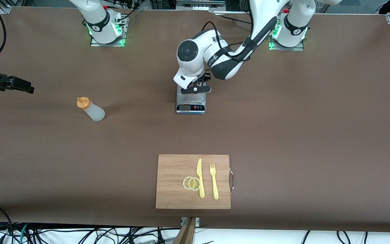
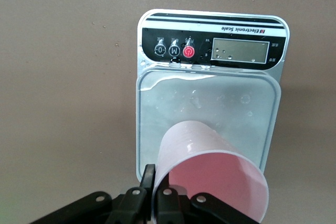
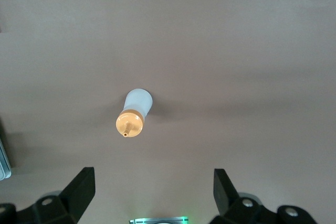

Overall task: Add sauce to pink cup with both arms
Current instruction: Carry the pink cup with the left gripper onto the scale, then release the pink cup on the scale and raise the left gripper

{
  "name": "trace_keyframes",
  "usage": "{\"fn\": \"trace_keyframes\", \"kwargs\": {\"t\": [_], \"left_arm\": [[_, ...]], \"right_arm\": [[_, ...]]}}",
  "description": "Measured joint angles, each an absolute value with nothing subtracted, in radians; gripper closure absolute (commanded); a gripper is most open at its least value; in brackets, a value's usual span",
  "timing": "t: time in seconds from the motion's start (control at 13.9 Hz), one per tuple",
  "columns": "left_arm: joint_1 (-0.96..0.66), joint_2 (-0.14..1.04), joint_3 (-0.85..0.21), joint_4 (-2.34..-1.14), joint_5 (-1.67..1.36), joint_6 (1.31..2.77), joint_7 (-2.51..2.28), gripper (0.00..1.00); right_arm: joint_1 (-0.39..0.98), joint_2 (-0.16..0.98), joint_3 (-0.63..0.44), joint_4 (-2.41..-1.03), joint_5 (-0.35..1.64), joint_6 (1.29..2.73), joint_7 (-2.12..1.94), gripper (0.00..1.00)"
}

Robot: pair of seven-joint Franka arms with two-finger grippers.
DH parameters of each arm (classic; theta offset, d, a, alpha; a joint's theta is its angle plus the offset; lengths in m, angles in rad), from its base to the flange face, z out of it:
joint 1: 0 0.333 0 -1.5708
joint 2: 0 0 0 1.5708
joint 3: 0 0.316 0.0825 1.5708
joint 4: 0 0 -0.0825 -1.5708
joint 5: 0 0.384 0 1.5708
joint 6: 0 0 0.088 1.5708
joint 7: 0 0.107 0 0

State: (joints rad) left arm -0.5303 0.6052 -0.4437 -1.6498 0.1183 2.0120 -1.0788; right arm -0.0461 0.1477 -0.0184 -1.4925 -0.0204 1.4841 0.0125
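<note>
The pink cup (image 2: 210,177) shows only in the left wrist view, over the plate of the scale (image 2: 210,98); I cannot tell whether it touches the plate. My left gripper (image 2: 156,174) is shut on the cup's rim wall, one finger inside and one outside. In the front view the left gripper (image 1: 195,88) is over the scale (image 1: 190,103) and hides the cup. The sauce bottle (image 1: 91,109) stands upright toward the right arm's end of the table. My right gripper (image 3: 152,192) is open and empty, high above the sauce bottle (image 3: 134,114); it is at the left edge of the front view.
A wooden cutting board (image 1: 174,196) lies nearer to the front camera than the scale, with a yellow knife (image 1: 200,178), a yellow fork (image 1: 213,181) and two lemon slices (image 1: 191,183) on it. My right gripper reaches in at the right arm's end.
</note>
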Motion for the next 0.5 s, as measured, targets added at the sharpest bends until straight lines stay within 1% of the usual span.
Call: {"fn": "trace_keyframes", "kwargs": {"t": [0.5], "left_arm": [[-0.511, 0.571, -0.443, -1.644, 0.118, 2.013, -1.077, 0.00]], "right_arm": [[-0.046, 0.148, -0.018, -1.492, -0.020, 1.484, 0.012, 0.00]]}}
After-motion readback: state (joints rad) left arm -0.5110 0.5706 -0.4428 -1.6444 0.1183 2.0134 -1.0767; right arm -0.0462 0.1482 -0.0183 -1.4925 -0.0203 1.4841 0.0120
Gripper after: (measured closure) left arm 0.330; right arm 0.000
